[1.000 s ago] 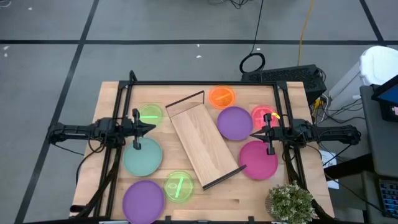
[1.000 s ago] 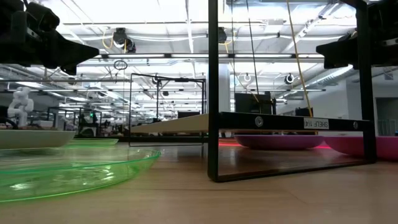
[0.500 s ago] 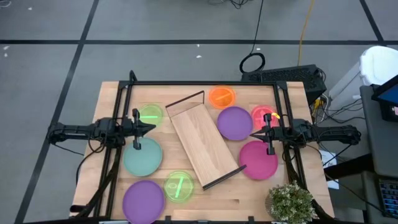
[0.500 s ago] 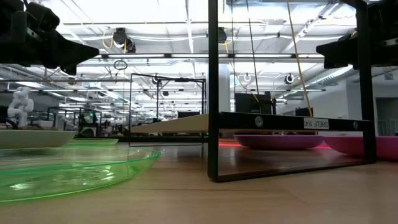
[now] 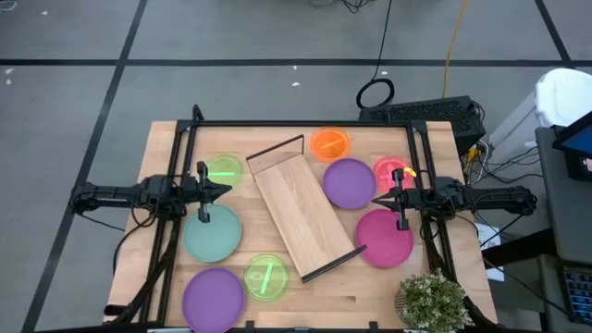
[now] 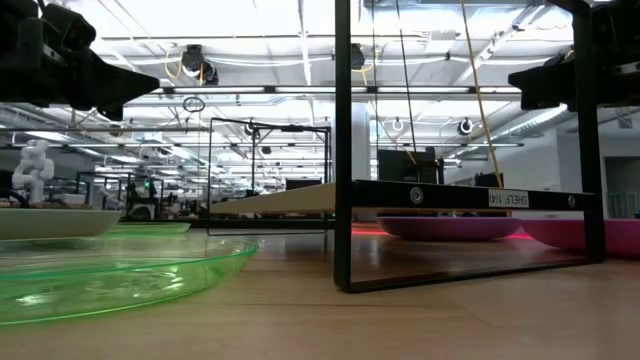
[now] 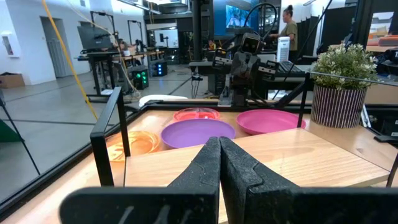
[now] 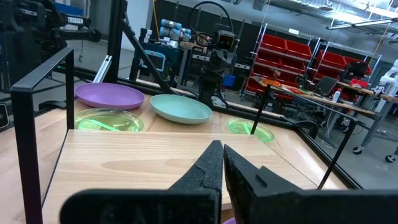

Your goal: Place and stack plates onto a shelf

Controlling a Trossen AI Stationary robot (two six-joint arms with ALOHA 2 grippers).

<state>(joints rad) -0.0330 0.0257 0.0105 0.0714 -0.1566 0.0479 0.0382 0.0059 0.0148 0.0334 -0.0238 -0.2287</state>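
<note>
The shelf (image 5: 302, 215), a light wooden board with black wire frames at both short ends, lies slantwise mid-table. Several plates rest flat on the table around it. Left of it are a small green one (image 5: 223, 170), a teal one (image 5: 212, 234), a purple one (image 5: 214, 294) and another small green one (image 5: 266, 277). Right of it are an orange one (image 5: 330, 143), a purple one (image 5: 350, 182), a pink one (image 5: 392, 172) and a magenta one (image 5: 384, 237). My left gripper (image 5: 228, 191) hangs shut above the table's left side, pointing level at the shelf. My right gripper (image 5: 376, 201) does the same from the right. Neither holds anything.
A potted plant (image 5: 433, 301) stands at the table's near right corner. Black frame rails (image 5: 305, 123) run along the table's far edge and both sides. A person (image 7: 290, 25) stands in the room beyond the table.
</note>
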